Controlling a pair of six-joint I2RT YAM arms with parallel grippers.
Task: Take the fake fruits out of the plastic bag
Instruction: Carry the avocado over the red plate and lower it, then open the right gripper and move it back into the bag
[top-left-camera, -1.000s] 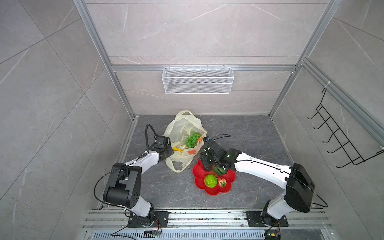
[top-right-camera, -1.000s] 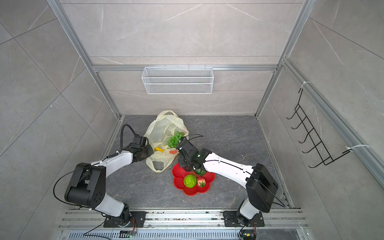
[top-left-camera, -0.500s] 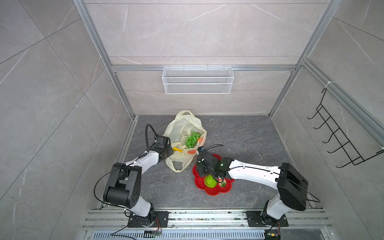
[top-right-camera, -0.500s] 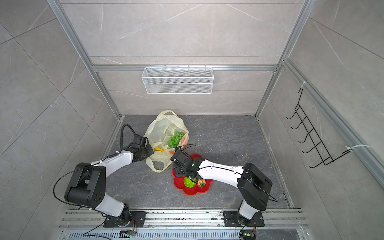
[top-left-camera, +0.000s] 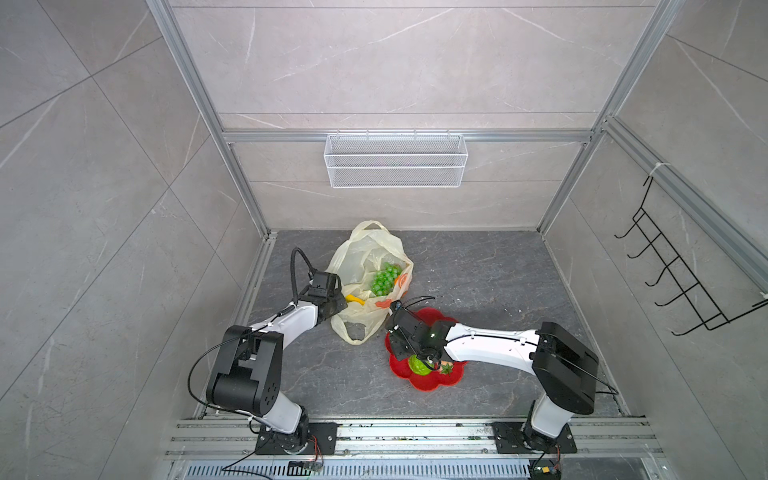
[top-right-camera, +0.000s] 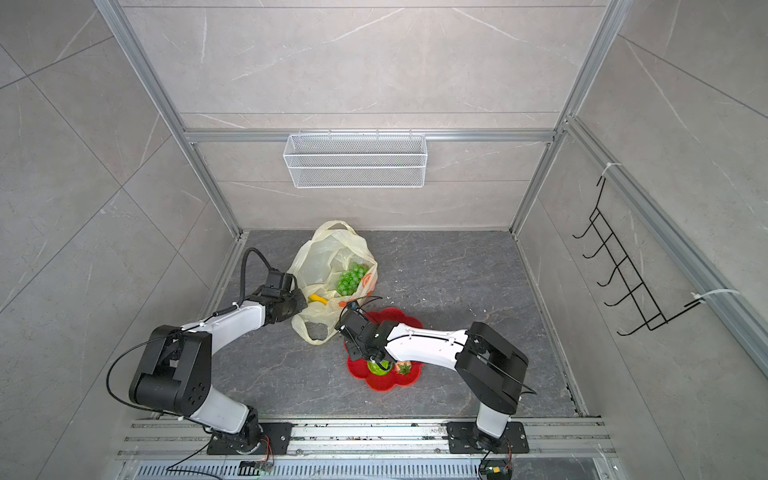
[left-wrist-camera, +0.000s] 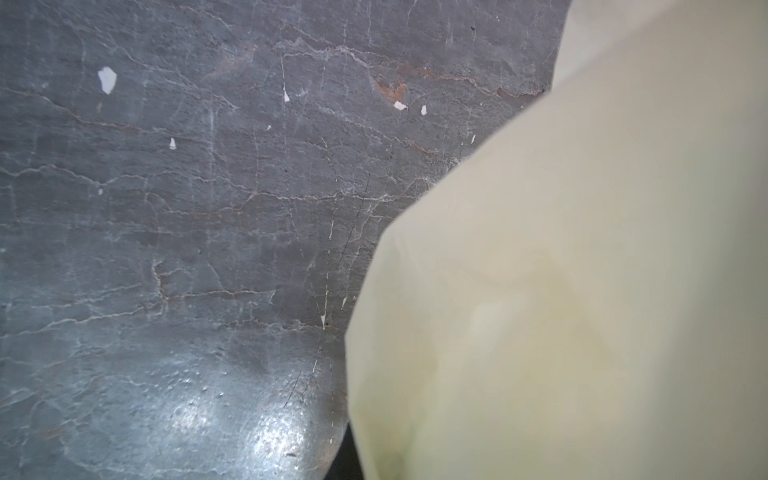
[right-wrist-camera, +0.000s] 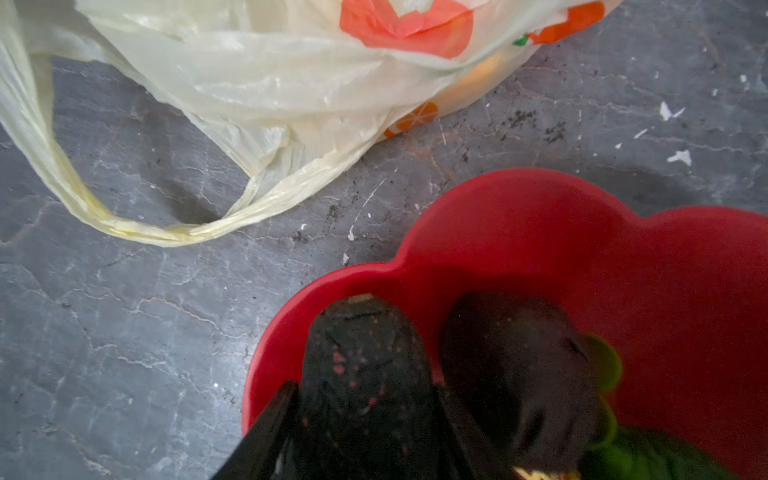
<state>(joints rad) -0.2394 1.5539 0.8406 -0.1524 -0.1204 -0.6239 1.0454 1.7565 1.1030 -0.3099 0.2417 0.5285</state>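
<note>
Table (top-left-camera: 478, 282) carries the plastic bag (top-left-camera: 353, 257); the left hand (top-left-camera: 338, 305) is pinched shut on the bag's left rim. The red plate (right-wrist-camera: 540, 216) sits just beside the bag. The right hand (right-wrist-camera: 365, 388) is low over the plate, closed around a dark avocado (right-wrist-camera: 365, 340).

The grape bunch (top-left-camera: 384, 279) and banana (top-left-camera: 355, 298) are in the bag, beyond the right hand. The banana's long axis runs crosswise in the top views. It lies nearer the left hand, which is busy.

No legible writing, only printed orange slices (right-wrist-camera: 407, 25).

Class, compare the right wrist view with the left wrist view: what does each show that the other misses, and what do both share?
Only the right wrist view: the red plate, a dark avocado and a second dark fruit over it, some green fruit, plus the loop handle and orange prints of the plastic bag. Only the left wrist view: nothing extra, just that bag blurred up close. Both: the bag and the grey floor.
</note>
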